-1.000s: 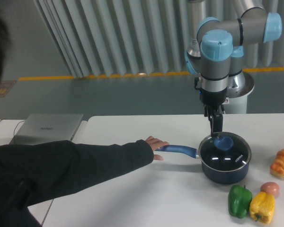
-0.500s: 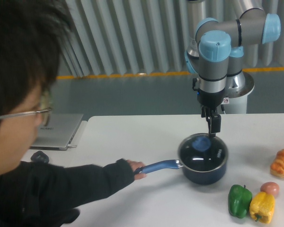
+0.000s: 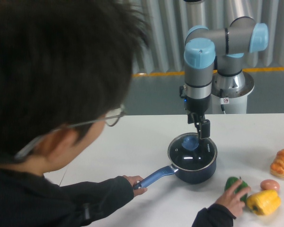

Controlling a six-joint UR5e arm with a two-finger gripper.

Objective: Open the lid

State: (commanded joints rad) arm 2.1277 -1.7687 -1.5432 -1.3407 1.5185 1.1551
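Lid [image 3: 193, 151] on saucepan [image 3: 195, 170], below hand [image 3: 202, 130]

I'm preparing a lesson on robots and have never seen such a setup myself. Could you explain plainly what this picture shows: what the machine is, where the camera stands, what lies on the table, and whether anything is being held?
One fixed camera looks across a white table; a person's head fills the left foreground. The grey and light-blue machine is a robot arm. Its gripper hangs just above the blue knob of the glass lid, which sits closed on a dark blue saucepan. Whether the gripper is open or shut is too small to tell.

The person holds the saucepan's long handle with one hand and touches a green pepper with the other hand. Nearby lie a yellow pepper, a small reddish item and an orange pastry-like thing.
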